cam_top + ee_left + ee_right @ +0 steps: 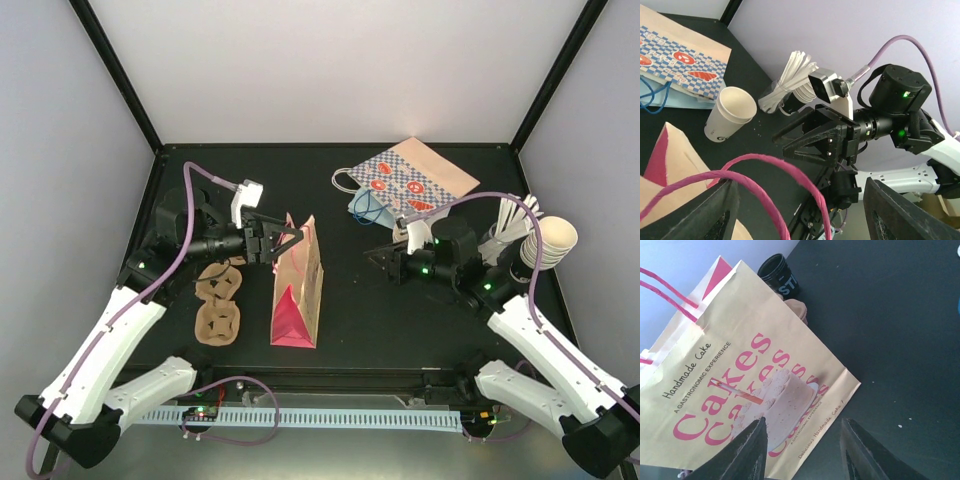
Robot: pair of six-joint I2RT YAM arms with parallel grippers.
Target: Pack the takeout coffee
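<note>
Coffee cup (729, 115): stood on the dark table (747, 67), just beside patterned bag (680, 60).
Axis: upright, mouth up.
Room: open table toward pink bag (297, 285).
Left fingers (705, 215): spread, pink handle (770, 170) between.
Right fingers (750, 450): spread, pinched nothing.

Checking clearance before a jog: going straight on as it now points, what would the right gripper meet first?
Most likely the printed side of the pink bag, directly ahead of the right gripper; nothing shows between them.

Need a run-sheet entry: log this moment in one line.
left gripper: open at pink bag handles | right gripper: open, empty | coffee cup: on table
</note>
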